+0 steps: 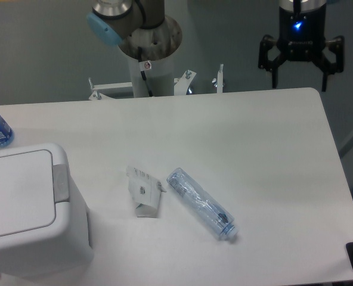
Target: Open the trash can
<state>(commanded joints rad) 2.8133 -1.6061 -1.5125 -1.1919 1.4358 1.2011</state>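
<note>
Trash can (27,208), lid down, at table's (254,149) left edge. Gripper (300,74) raised beyond far edge, fingers apart, holding nothing.

The trash can (27,214) is coloured white, with a grey button (60,183). The table (236,143) is white. A clear bottle (200,203) is tinted pale blue. A white carton (144,192) is marked grey. The gripper (300,50) is black, lit blue.

Robotics lab: pedestal-mounted arm base (146,44), white table (254,149), grey wall.
</note>
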